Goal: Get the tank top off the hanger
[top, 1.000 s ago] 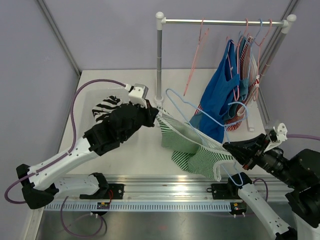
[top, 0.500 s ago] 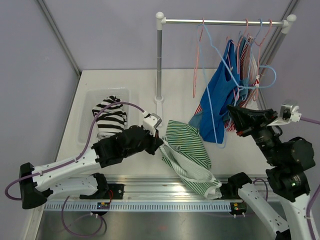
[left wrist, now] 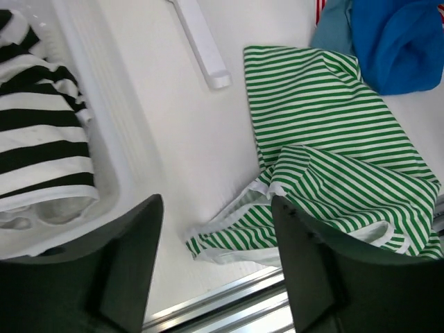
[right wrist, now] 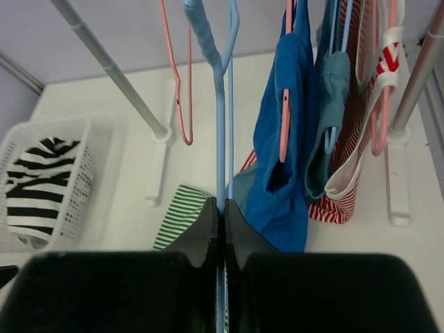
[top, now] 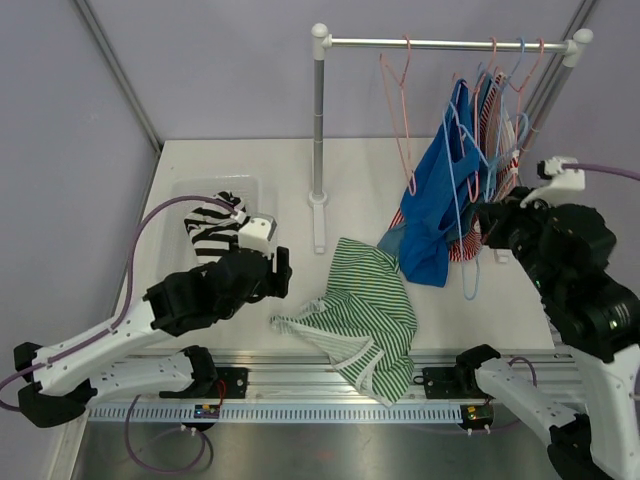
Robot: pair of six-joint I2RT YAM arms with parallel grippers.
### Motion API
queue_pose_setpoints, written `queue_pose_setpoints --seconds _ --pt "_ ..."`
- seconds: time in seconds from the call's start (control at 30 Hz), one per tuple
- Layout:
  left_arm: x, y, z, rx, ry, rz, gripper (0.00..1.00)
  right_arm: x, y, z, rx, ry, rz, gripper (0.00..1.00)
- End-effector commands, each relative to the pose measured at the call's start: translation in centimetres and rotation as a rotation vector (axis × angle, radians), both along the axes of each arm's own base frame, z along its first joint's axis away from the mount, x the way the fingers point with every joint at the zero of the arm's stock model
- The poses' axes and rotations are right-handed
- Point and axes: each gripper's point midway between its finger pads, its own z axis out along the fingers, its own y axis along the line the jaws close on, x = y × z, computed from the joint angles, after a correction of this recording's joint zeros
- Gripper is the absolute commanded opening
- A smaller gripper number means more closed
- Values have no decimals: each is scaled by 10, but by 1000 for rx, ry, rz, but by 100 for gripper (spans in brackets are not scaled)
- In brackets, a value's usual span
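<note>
Tank top [left wrist: 333, 139] lies crumpled just beyond the spread left hand [left wrist: 216, 208].

Green-white striped tank top [top: 370, 300] before rack [top: 318, 120]; black-white striped garment [top: 215, 230] left of rack; blue top [top: 440, 190], pale-blue hanger [right wrist: 220, 125] at rack.

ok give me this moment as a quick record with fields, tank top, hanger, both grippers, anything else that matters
green striped tank top: crumpled on the table, near its front edge
light blue hanger: bare, clamped in the right gripper
right gripper: shut, raised by the rack
left gripper: open, empty, above the tank top's edge
basket: holds a black-and-white striped garment
task state: tank top is off the hanger
</note>
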Motion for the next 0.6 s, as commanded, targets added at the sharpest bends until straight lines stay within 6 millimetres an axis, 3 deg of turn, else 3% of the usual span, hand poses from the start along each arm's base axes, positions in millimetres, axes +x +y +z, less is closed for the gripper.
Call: queue_pose_setpoints --seconds 0.0,0.03,0.07,0.2,0.33,0.37,0.4,0.53,0.57 --pt "2 30 32 -9 -55 91 72 32 4 -10 -91 94 -33 0" --pt "-2 37 33 8 -50 91 76 40 7 -7 -96 95 -28 0" --pt "-4 41 35 15 -52 85 99 49 10 -2 -108 78 -25 0" --pt "-13 56 41 46 -77 32 99 96 21 20 -164 57 -44 0" --pt "-16 71 21 68 -107 23 99 134 38 39 -209 24 -15 0" --pt "-17 70 16 61 -114 8 99 152 44 32 -229 46 -9 0" --pt "-17 66 17 33 -122 -2 99 156 47 47 -224 16 -6 0" --pt "-19 69 23 5 -135 -1 99 193 54 49 -251 33 9 0" --pt "-18 71 23 6 -136 13 99 207 58 34 -263 76 15 0"
